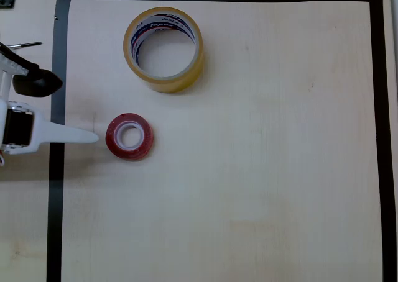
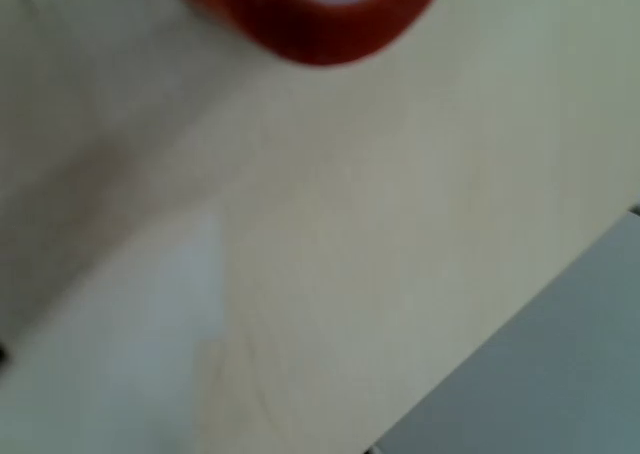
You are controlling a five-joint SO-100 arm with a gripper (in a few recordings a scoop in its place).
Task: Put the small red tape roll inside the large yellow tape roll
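Overhead view: our gripper (image 1: 68, 111) nears the red roll (image 1: 129, 136).
We sit just left of it, fingers spread apart, empty; it lies flat, below-left of the yellow roll (image 1: 163, 49), apart from it.

A pale wooden table (image 1: 249, 170) carries the small red tape roll (image 1: 129, 136), the large yellow tape roll (image 1: 163, 49) and a black tape border (image 1: 56, 170).

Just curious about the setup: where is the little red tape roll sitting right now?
In the overhead view, the small red tape roll lies flat at left-centre, below the large yellow tape roll, beside the end effector.
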